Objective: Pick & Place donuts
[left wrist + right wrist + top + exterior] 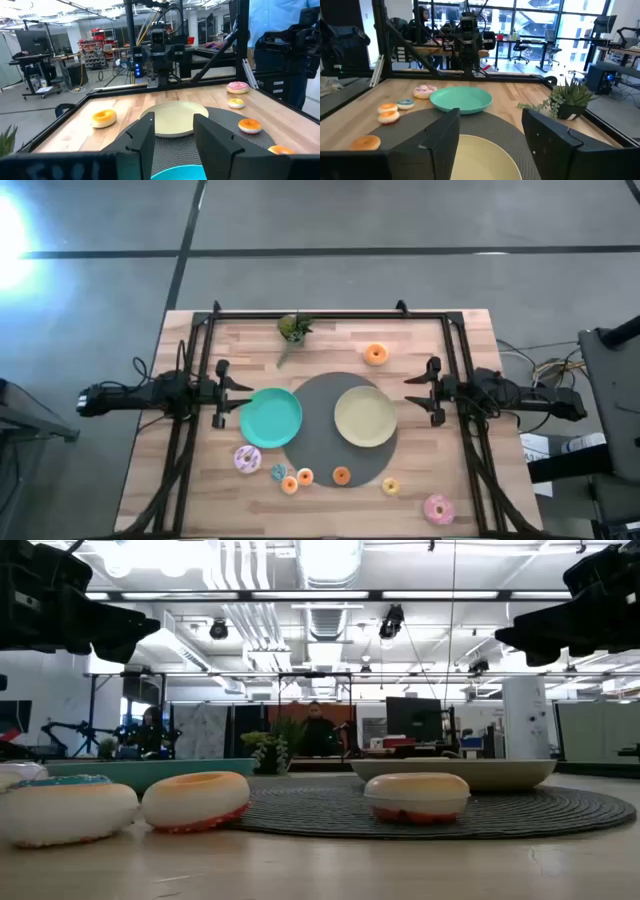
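Observation:
Several toy donuts lie along the table's near side: a lilac one (247,458), tiny blue (278,472) and orange ones (290,484), an orange one (341,475) on the grey mat's near edge, a yellow one (390,486) and a pink one (438,508). One more orange donut (375,354) lies at the far side. My left gripper (232,393) hovers open above the teal plate's left rim, with nothing between its fingers (142,142). My right gripper (422,390) hovers open just right of the pale-yellow plate, also with nothing in it (491,117).
A pale-yellow plate (365,417) rests on a round grey mat (335,455) mid-table, and a teal plate lies mostly on the bare wood at the mat's left edge. A small green plant (294,328) stands at the far edge. A black frame (330,313) borders the table. People show in the room beyond.

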